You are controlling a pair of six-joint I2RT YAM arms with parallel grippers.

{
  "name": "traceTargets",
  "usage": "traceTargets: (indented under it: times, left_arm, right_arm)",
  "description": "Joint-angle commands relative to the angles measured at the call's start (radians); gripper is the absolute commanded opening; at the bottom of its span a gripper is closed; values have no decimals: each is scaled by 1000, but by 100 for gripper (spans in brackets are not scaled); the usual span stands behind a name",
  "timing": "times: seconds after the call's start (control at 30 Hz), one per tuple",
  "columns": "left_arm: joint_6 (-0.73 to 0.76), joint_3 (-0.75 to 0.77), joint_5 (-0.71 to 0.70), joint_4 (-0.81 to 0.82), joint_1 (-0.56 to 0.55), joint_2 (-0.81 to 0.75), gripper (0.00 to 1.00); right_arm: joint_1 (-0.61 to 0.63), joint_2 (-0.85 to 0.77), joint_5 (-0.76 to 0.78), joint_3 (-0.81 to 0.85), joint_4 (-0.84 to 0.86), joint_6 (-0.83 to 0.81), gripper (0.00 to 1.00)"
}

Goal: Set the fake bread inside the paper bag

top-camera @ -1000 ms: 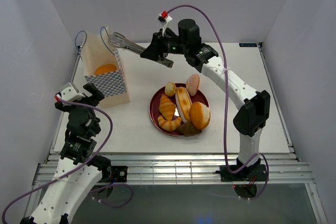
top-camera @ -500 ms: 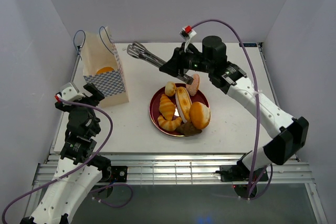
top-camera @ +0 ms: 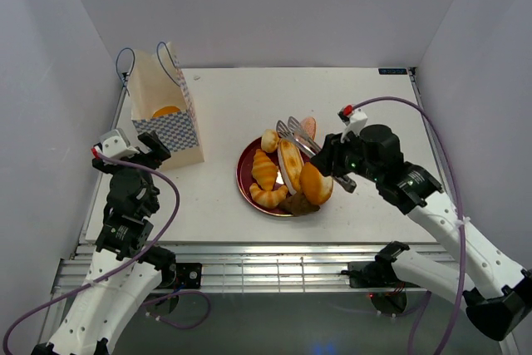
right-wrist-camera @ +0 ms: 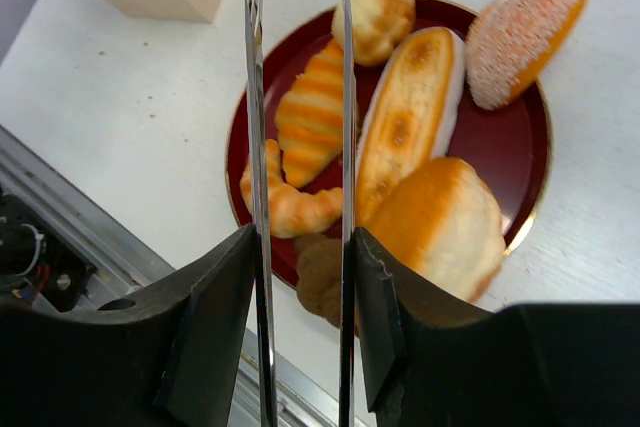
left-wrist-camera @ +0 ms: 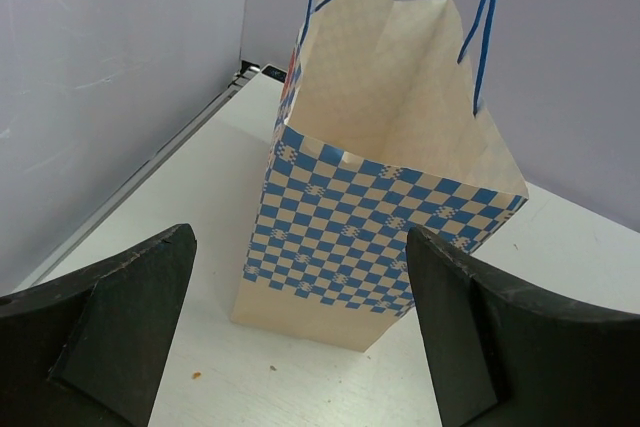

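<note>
I have bare table [top-camera: 241, 101] between the bag [top-camera: 166, 118] at upper left and the plate [top-camera: 243, 174] at centre, room enough to pass. The bag's mouth is open upward, but the left wall [top-camera: 50, 81] stands close beside it. Bread [top-camera: 316, 182] crowds the plate, with tongs [top-camera: 291, 129] hanging over its upper edge.

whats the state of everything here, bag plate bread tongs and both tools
paper bag: upright, top open, one orange bun inside
plate: loaded with bread
fake bread: seven pieces on the plate, none gripped
tongs: blades apart, empty, over the plate
right tool: shut on the tongs
left tool: open, empty, facing the bag
</note>
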Motion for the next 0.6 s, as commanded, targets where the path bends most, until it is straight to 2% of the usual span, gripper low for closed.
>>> traceTargets:
  times: [0.0, 0.07, 0.27, 0.57]
  left_arm:
    - [-14, 22, 43, -19, -2, -2, 96]
    - [-18, 24, 56, -22, -2, -6, 96]
    - [-29, 22, 79, -27, -2, -13, 96]
    - [-37, 24, 94, -27, -2, -8, 96]
  right_arm:
    - [-3, -99, 158, -16, -118, 22, 49]
    - [-3, -143, 210, -13, -206, 50, 50]
    - [-3, -269, 243, -50, -324, 131, 51]
    - [-1, -318, 160, -70, -488, 157, 54]
